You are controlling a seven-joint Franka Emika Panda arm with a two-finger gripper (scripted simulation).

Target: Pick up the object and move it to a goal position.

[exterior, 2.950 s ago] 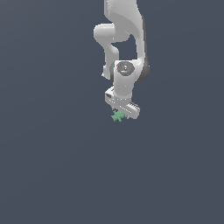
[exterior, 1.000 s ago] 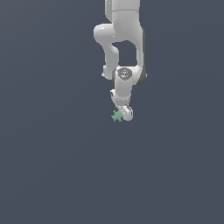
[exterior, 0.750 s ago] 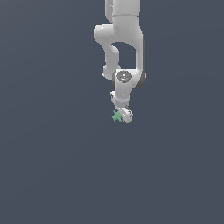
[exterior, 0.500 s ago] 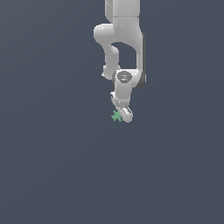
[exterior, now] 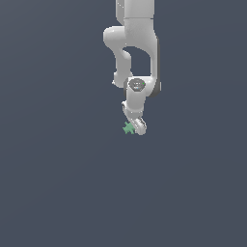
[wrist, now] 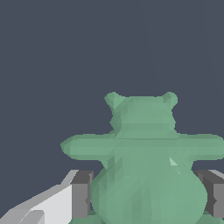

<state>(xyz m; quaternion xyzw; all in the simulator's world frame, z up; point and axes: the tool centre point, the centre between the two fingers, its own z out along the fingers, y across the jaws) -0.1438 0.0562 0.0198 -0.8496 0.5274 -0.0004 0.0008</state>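
Note:
The object (exterior: 128, 128) is a tiny mint-green item with short prongs, lying on the dark grey floor. In the wrist view the object (wrist: 144, 144) fills the frame as a squat figure with two side arms and two small top nubs. My white gripper (exterior: 137, 127) points down over it, turned edge-on to the exterior view. In the wrist view my gripper (wrist: 146, 194) has its grey pads (wrist: 81, 194) on both sides of the object's round body, touching it. The object rests low at the fingertips.
The white arm (exterior: 137, 43) comes down from the top of the exterior view. A plain dark grey floor (exterior: 58, 183) lies all around. No other objects or goal marker show.
Since three seconds ago the gripper has turned from broadside to edge-on over the object. In the last second the wrist has held still. The object has stayed in place.

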